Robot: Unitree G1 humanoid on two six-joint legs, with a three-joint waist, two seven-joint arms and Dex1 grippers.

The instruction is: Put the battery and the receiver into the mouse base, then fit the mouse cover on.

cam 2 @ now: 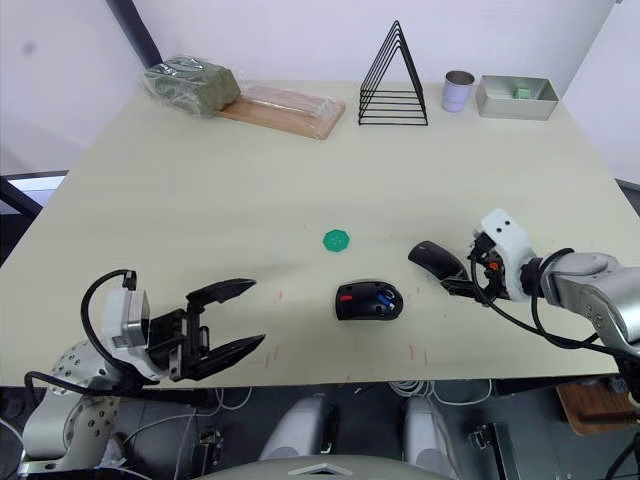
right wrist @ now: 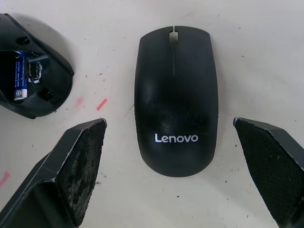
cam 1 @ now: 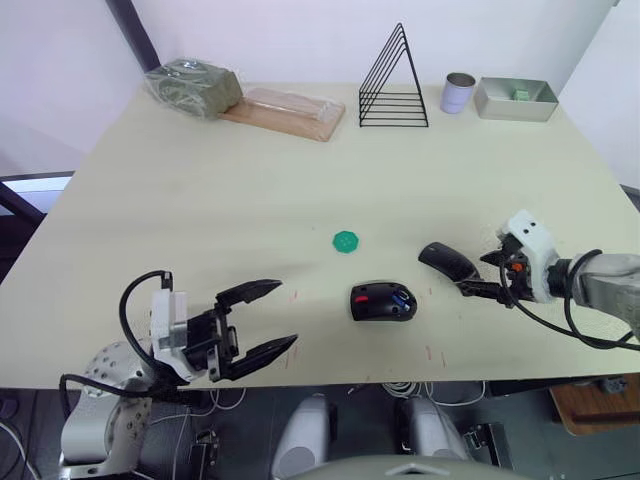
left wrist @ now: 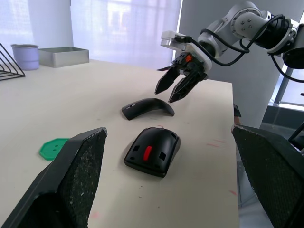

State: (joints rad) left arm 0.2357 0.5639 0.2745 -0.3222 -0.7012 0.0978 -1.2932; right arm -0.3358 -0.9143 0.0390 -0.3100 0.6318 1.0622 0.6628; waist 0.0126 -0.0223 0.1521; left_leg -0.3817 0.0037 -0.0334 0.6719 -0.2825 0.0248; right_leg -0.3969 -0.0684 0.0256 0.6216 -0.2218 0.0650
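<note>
1. My right end effector point(cam 1: 487, 274) hangs just above the mouse cover point(cam 1: 447, 261), fingers spread wide to either side and gripping nothing. I hold it centred that way so a closing pinch would take the cover across its width.

2. The cover lies dome-up on the bench point(cam 1: 200, 200), logo showing, just to the right of the mouse base point(cam 1: 383, 302) and apart from it. Lying this way up, it could be lifted and lowered onto the base without flipping.

3. The base sits open side up near the front edge. The blue battery point(right wrist: 19, 81) lies in its compartment, with a small metal plug-like part beside it that I take for the receiver point(right wrist: 33, 72), though I can't be sure. If so, only the cover is left to fit.

4. My left end effector point(cam 1: 258, 320) is also spread and empty, held to the left of the base and pointed towards it. I judge it is placed to steady the base when the cover is pressed on.

5. A green disc point(cam 1: 345, 241) lies behind the base, out of the way.
</note>
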